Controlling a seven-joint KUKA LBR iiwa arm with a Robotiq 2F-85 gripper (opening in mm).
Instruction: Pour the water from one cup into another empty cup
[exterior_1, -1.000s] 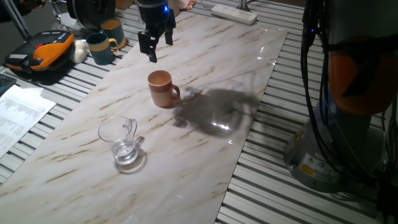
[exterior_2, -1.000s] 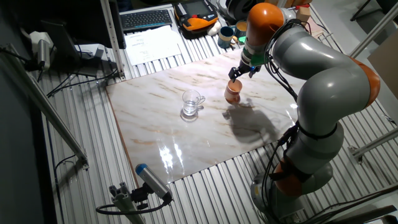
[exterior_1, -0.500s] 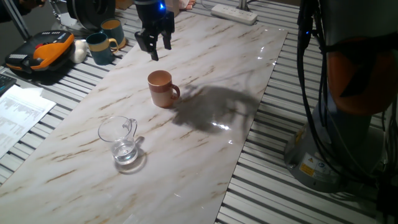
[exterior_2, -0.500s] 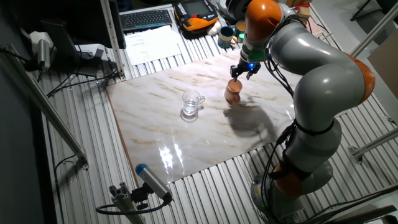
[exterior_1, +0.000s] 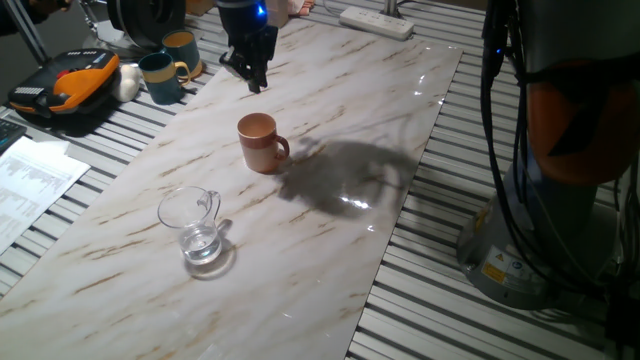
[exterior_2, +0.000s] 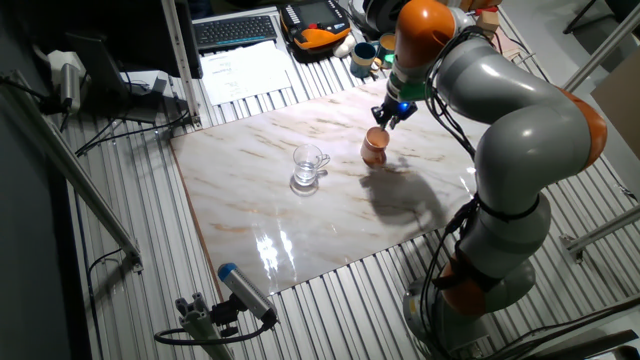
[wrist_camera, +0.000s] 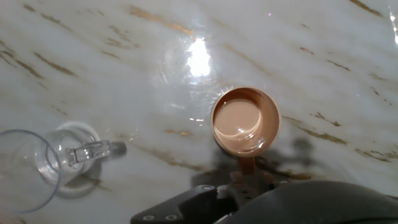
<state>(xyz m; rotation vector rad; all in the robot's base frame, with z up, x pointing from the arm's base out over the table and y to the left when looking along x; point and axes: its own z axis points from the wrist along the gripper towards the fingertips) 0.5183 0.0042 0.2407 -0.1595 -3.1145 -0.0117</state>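
The tabletop (exterior_1: 330, 130) is shiny white marble with brown streaks, lying on striped metal slats. The glass mug (exterior_1: 192, 225) and the orange mug (exterior_1: 260, 142) stand apart on it. The hand (exterior_1: 252, 78) hangs above, holding nothing; I cannot tell how open.

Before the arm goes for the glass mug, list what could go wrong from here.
1. The pincer hangs above the terracotta mug, not over the glass mug; sweeping low toward the glass could clip or tip the terracotta mug.
2. The glass mug is transparent and the marble top glares, so a grasp on its thin loop handle may miss.
3. A knock could spill the water.
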